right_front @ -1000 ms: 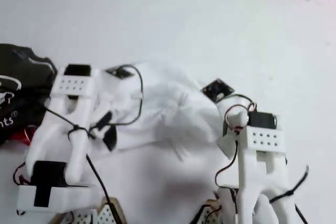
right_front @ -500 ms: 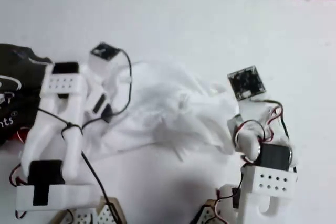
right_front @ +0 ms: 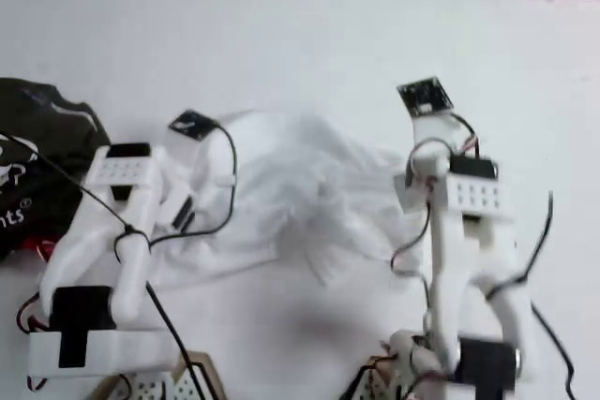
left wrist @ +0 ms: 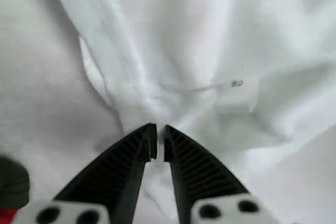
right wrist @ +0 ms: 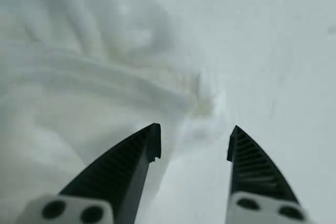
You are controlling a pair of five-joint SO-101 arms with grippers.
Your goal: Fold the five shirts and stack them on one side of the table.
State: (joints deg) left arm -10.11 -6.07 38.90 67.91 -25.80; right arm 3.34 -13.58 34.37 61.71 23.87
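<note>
saw white shirt [right_front: 300,185] lying crumpled and unfolded about mid surface [right_front: 309,35] in high view, sleeves and body bunched into soft ridges. found left arm [right_front: 98,241] planted at the shirt's left edge and right arm [right_front: 469,231] at its right edge, cloth spread between them. noted dark shirt [right_front: 42,147] with light print heaped at the surface's left edge, just beside left arm, apart from white shirt; couldn't tell folded or not. logged black cable [right_front: 230,166] looping off left arm over the white cloth.

in left wrist view, found left hand [left wrist: 157,141] pressed together, tips nearly touching, pinching a raised fold of white shirt. saw creases fanning out from the tips across the cloth. spotted small tag [left wrist: 237,83] with tiny print sewn on the fabric a little past the tips.

in right wrist view, found right hand [right wrist: 194,139] spread wide, gripping nothing, held low at white shirt's rumpled edge. placed one finger [right wrist: 134,166] over the cloth, the other over bare surface just beside the hem. couldn't tell touching or hovering. counted two shirts on the surface, no neat stack.
</note>
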